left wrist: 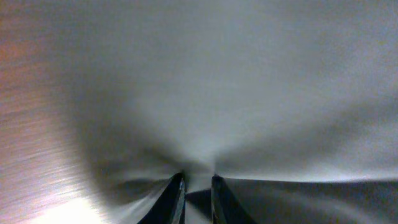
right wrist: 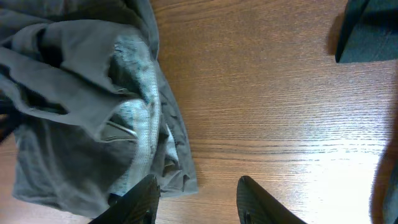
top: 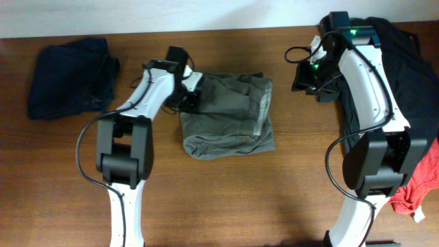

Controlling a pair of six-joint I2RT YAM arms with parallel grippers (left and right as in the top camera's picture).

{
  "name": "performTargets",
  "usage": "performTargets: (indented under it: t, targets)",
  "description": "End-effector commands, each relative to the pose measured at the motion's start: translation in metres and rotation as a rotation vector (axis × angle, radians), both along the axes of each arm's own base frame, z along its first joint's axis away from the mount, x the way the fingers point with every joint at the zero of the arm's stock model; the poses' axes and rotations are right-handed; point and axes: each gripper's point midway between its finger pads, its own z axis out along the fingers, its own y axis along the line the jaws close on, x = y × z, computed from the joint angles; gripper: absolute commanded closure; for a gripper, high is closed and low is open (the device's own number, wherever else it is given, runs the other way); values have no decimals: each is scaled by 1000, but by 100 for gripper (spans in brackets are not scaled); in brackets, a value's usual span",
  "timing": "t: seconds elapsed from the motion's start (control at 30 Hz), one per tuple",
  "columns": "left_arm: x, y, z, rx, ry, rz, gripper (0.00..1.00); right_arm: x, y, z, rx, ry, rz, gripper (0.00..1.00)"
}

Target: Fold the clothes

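The grey-olive shorts (top: 230, 113) lie bunched and partly folded in the middle of the table. My left gripper (top: 190, 98) is at their left edge, closing on a pinch of the fabric; in the left wrist view the cloth (left wrist: 205, 93) fills the frame and puckers between the fingertips (left wrist: 198, 182). My right gripper (top: 302, 77) is open and empty, above bare table to the right of the shorts. The right wrist view shows its fingers (right wrist: 196, 186) spread over the wood, with the shorts (right wrist: 81, 112) and their lighter waistband lining at the left.
A dark navy garment (top: 68, 77) lies at the far left. A pile of dark clothes (top: 391, 62) sits at the right behind the right arm, with a red garment (top: 417, 185) near the right edge. The wooden table (top: 240, 199) extends to the front.
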Motion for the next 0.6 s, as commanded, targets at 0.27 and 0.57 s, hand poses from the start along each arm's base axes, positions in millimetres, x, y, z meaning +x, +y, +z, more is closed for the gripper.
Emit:
performTargets:
  t: [0.27,0.57]
  targets:
    - [37,152,-14,223,-74,220,86,3,-2,13,-7,-37,6,54]
    - [52,128,46,22,-99,167,89,2,4,9,27,-24,13,54]
